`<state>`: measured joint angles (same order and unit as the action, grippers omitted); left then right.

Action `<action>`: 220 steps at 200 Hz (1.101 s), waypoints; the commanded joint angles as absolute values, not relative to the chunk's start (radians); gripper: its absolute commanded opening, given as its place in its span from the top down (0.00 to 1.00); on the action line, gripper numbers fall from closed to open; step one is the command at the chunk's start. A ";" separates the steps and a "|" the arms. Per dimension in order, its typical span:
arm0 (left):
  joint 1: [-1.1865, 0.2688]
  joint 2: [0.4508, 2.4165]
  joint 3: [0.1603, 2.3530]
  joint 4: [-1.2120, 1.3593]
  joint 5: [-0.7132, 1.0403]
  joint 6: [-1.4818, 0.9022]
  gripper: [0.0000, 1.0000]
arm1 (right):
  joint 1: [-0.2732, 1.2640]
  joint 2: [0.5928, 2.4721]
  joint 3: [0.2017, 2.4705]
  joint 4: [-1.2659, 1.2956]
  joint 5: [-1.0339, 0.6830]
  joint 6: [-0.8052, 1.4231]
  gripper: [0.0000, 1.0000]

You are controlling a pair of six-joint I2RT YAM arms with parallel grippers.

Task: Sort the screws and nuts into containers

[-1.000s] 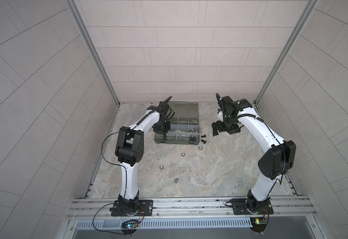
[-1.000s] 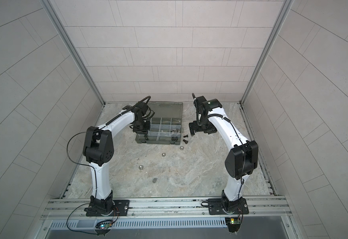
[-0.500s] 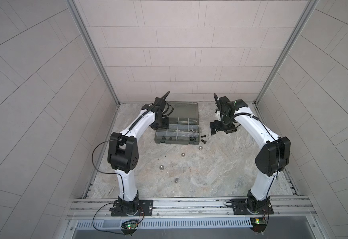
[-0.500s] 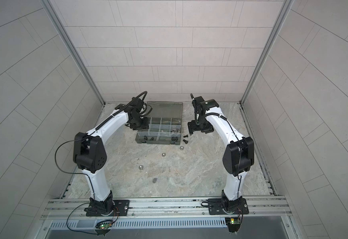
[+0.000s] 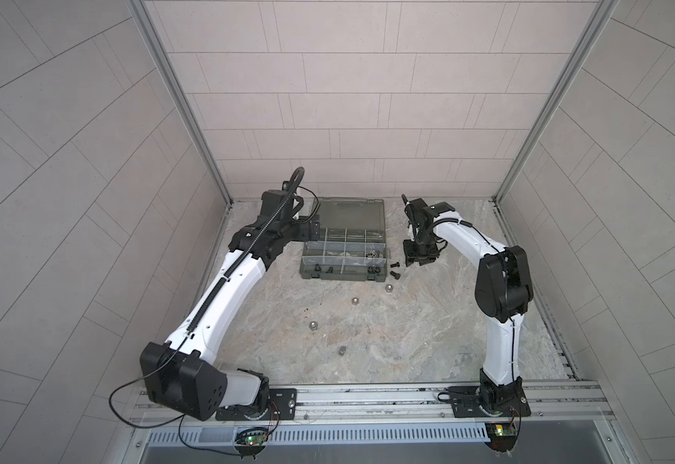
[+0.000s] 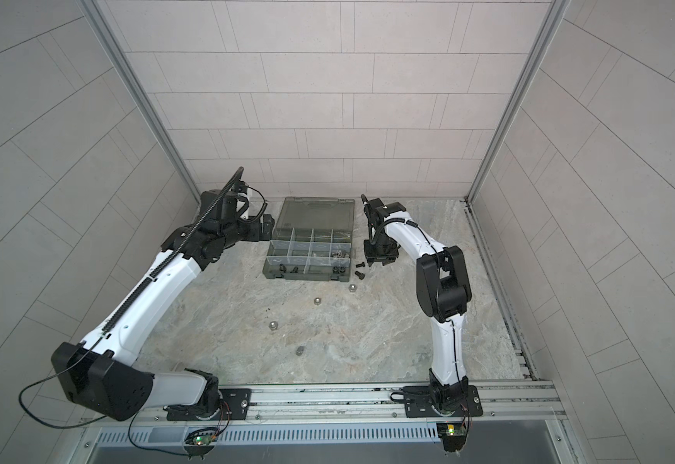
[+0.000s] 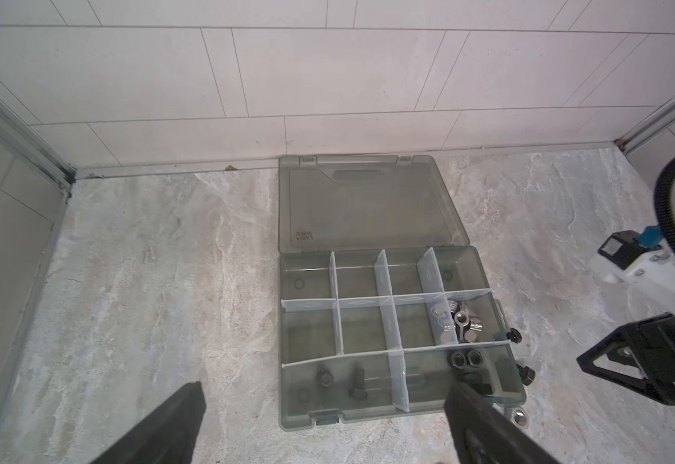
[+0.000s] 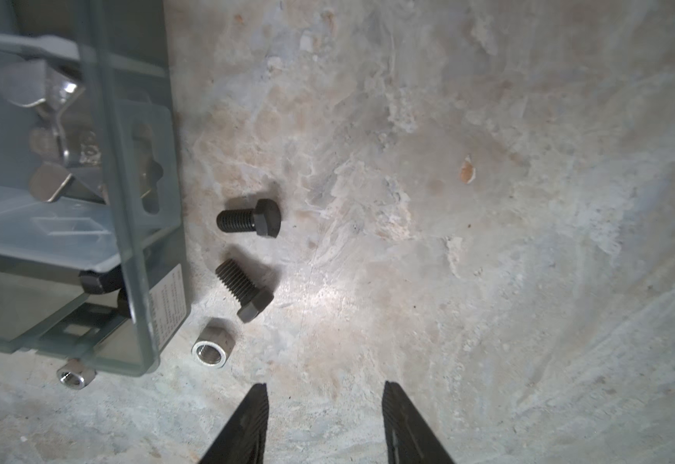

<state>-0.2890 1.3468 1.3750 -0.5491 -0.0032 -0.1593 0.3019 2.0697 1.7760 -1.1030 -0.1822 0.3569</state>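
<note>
Left jaws: wide apart with nothing between them, raised above the tabletop (image 5: pixel 408 329), just beside the organizer case (image 5: pixel 305 270) at its latch edge.
Right jaws: apart with a clear gap and empty, pointing down, low over bare tabletop on the opposite side of the case.
Loose screws: two black hex-head bolts (image 8: pixel 249 219) (image 8: pixel 243 290) lie on their sides on the tabletop ahead of the right jaws, between the jaws and the case wall. They are near each other but not touching, and the jaws touch neither.
Nearest nut: a silver nut (image 8: pixel 212 346) lies just beside the head of the nearer bolt, at the case's corner, ahead of the right jaws.
Scattered nuts: in both top views further silver nuts (image 5: pixel 354 300) (image 6: pixel 273 325) lie on open tabletop, well apart from both pairs of jaws.
Containers: the case is open, with its lid (image 7: pixel 368 209) lying flat beyond the cells, ahead of the left jaws.
Cell nearest right jaws: silver wing nuts (image 7: pixel 464 321).
Latch-row end cell: black hex nuts (image 7: pixel 466 358).
Latch-row cell ahead of left jaws: black bolts (image 7: pixel 358 381).
</note>
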 commanded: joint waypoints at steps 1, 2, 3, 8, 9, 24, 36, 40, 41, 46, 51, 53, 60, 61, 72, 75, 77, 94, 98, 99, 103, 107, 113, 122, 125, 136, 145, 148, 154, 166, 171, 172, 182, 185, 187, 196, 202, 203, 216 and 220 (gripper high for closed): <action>-0.287 1.299 1.387 -0.571 -0.038 -0.136 0.00 | 0.317 2.115 1.833 -1.085 -0.186 0.371 0.54; -0.287 1.297 1.387 -0.573 -0.038 -0.137 0.00 | 0.317 2.118 1.834 -1.085 -0.185 0.369 0.55; -0.286 1.294 1.387 -0.575 -0.038 -0.138 0.00 | 0.317 2.121 1.835 -1.085 -0.185 0.369 0.55; -0.285 1.283 1.386 -0.582 -0.040 -0.144 0.00 | 0.319 2.130 1.844 -1.083 -0.185 0.369 0.55; -0.285 1.280 1.385 -0.583 -0.041 -0.145 0.00 | 0.319 2.133 1.846 -1.083 -0.186 0.369 0.55; -0.282 1.245 1.380 -0.609 -0.040 -0.157 0.00 | 0.319 2.158 1.865 -1.079 -0.189 0.365 0.55; -0.279 1.219 1.372 -0.624 -0.032 -0.165 0.00 | 0.319 2.178 1.884 -1.078 -0.191 0.364 0.55; -0.278 1.212 1.370 -0.629 -0.028 -0.167 0.00 | 0.319 2.184 1.890 -1.078 -0.191 0.364 0.56; -0.277 1.211 1.369 -0.631 -0.029 -0.169 0.00 | 0.319 2.187 1.892 -1.078 -0.191 0.365 0.56; -0.277 1.202 1.367 -0.636 -0.024 -0.172 0.00 | 0.319 2.195 1.901 -1.078 -0.191 0.363 0.56; -0.275 1.198 1.365 -0.643 -0.018 -0.173 0.00 | 0.319 2.203 1.908 -1.080 -0.190 0.364 0.56; -0.275 1.195 1.365 -0.646 -0.017 -0.174 0.00 | 0.318 2.207 1.912 -1.081 -0.190 0.364 0.56; -0.273 1.191 1.365 -0.658 -0.011 -0.175 0.00 | 0.319 2.217 1.923 -1.083 -0.187 0.364 0.58; -0.273 1.191 1.365 -0.660 -0.009 -0.175 0.00 | 0.319 2.219 1.923 -1.083 -0.187 0.364 0.58; -0.273 1.187 1.369 -0.682 -0.009 -0.178 0.00 | 0.319 2.234 1.934 -1.082 -0.185 0.365 0.59; -0.273 1.187 1.370 -0.690 -0.010 -0.179 0.00 | 0.319 2.238 1.936 -1.082 -0.186 0.366 0.59; -0.273 1.187 1.370 -0.694 -0.011 -0.179 0.00 | 0.319 2.240 1.937 -1.081 -0.187 0.367 0.59; -0.270 1.187 1.374 -0.725 -0.025 -0.181 0.00 | 0.321 2.261 1.945 -1.078 -0.191 0.373 0.62; -0.270 1.187 1.374 -0.732 -0.029 -0.182 0.00 | 0.322 2.265 1.947 -1.078 -0.190 0.375 0.62; -0.269 1.187 1.374 -0.733 -0.030 -0.183 0.00 | 0.322 2.265 1.947 -1.078 -0.190 0.376 0.62; -0.267 1.187 1.374 -0.738 -0.033 -0.182 0.00 | 0.322 2.268 1.949 -1.077 -0.188 0.377 0.63; -0.267 1.187 1.374 -0.742 -0.036 -0.181 0.00 | 0.323 2.270 1.951 -1.076 -0.186 0.378 0.63; -0.264 1.186 1.376 -0.748 -0.041 -0.181 0.00 | 0.323 2.274 1.951 -1.074 -0.183 0.380 0.65; -0.261 1.184 1.376 -0.753 -0.042 -0.180 0.00 | 0.323 2.278 1.952 -1.072 -0.181 0.380 0.66; -0.261 1.184 1.376 -0.753 -0.043 -0.178 0.00 | 0.324 2.281 1.953 -1.071 -0.179 0.380 0.66; -0.256 1.184 1.377 -0.760 -0.042 -0.178 0.00 | 0.324 2.287 1.956 -1.067 -0.178 0.381 0.66; -0.252 1.184 1.375 -0.761 -0.040 -0.176 0.00 | 0.323 2.294 1.961 -1.065 -0.179 0.382 0.67; -0.250 1.184 1.375 -0.761 -0.041 -0.175 0.00 | 0.324 2.295 1.962 -1.065 -0.179 0.383 0.66; -0.249 1.186 1.374 -0.763 -0.040 -0.173 0.00 | 0.324 2.300 1.966 -1.063 -0.179 0.385 0.66; -0.243 1.189 1.374 -0.767 -0.037 -0.170 0.00 | 0.323 2.308 1.974 -1.065 -0.181 0.389 0.67; -0.242 1.192 1.376 -0.769 -0.037 -0.166 0.00 | 0.324 2.311 1.976 -1.064 -0.182 0.391 0.67; -0.242 1.192 1.377 -0.770 -0.038 -0.166 0.00 | 0.324 2.312 1.976 -1.063 -0.182 0.391 0.67; -0.238 1.195 1.379 -0.774 -0.043 -0.161 0.00 | 0.324 2.319 1.976 -1.058 -0.189 0.396 0.67; -0.238 1.196 1.380 -0.776 -0.044 -0.160 0.00 | 0.325 2.320 1.976 -1.058 -0.190 0.397 0.67; -0.237 1.196 1.380 -0.776 -0.046 -0.160 0.00 | 0.325 2.321 1.976 -1.056 -0.193 0.397 0.67; -0.232 1.197 1.380 -0.778 -0.047 -0.155 0.00 | 0.325 2.329 1.979 -1.056 -0.198 0.400 0.69; -0.230 1.198 1.381 -0.781 -0.052 -0.154 0.00 | 0.325 2.332 1.981 -1.055 -0.200 0.403 0.71; -0.229 1.198 1.381 -0.781 -0.052 -0.153 0.00 | 0.325 2.332 1.982 -1.055 -0.200 0.403 0.71; -0.223 1.200 1.379 -0.785 -0.054 -0.150 0.00 | 0.327 2.338 1.986 -1.057 -0.208 0.408 0.74; -0.223 1.200 1.380 -0.786 -0.054 -0.149 0.00 | 0.327 2.338 1.985 -1.058 -0.208 0.411 0.75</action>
<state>-0.2356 1.1961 1.3739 -0.7639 -0.0334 -0.1635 0.3191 2.3112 1.9717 -1.0443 -0.2043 0.3889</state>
